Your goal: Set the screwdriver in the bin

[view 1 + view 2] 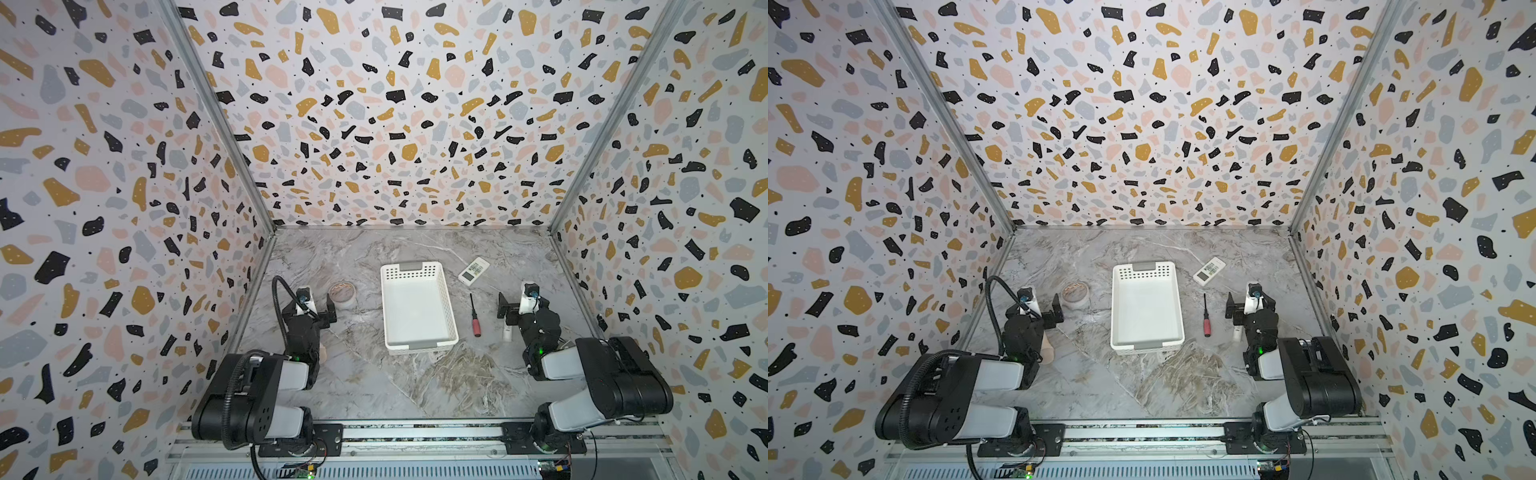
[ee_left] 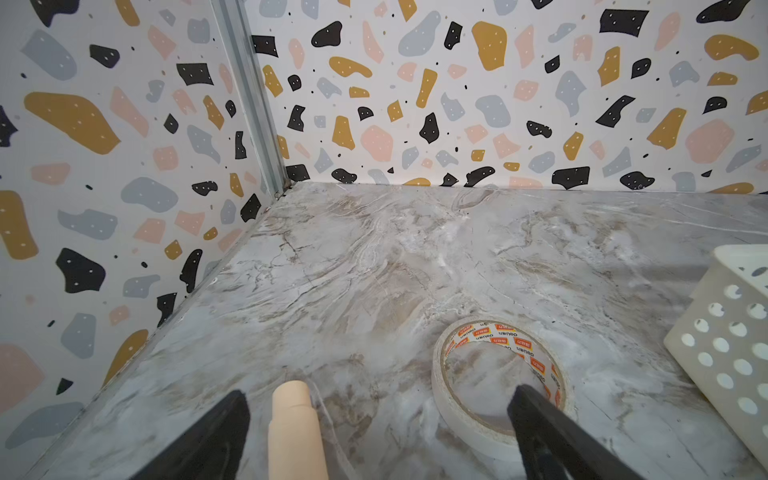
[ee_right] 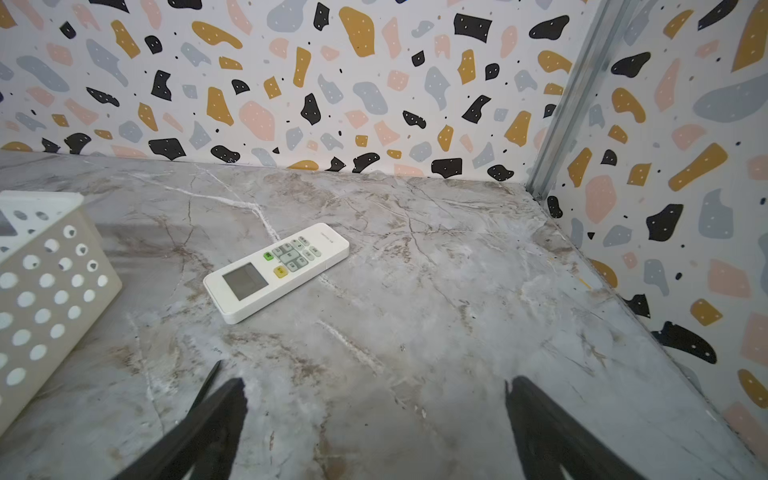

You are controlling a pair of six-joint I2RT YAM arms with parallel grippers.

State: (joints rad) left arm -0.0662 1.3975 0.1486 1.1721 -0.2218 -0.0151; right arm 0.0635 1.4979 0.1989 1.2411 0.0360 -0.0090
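Not started: we see screwdriver [image 1: 475, 316] on desk [image 1: 374, 374] beside empty bin [image 1: 415, 307]; right tool [image 3: 374, 390], left tool [image 2: 378, 395] spread wide, holding nothing.

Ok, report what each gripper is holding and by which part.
Nothing is held. The left gripper and right gripper both stand open, gripping nothing; the screwdriver lies untouched on the table.

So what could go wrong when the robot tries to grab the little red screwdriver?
The screwdriver is thin and lies flat on the table, so the open right fingers might slip off it or roll it. The white tube lies beside it and could get bumped or grabbed instead. The bin wall is near, so it might get knocked.
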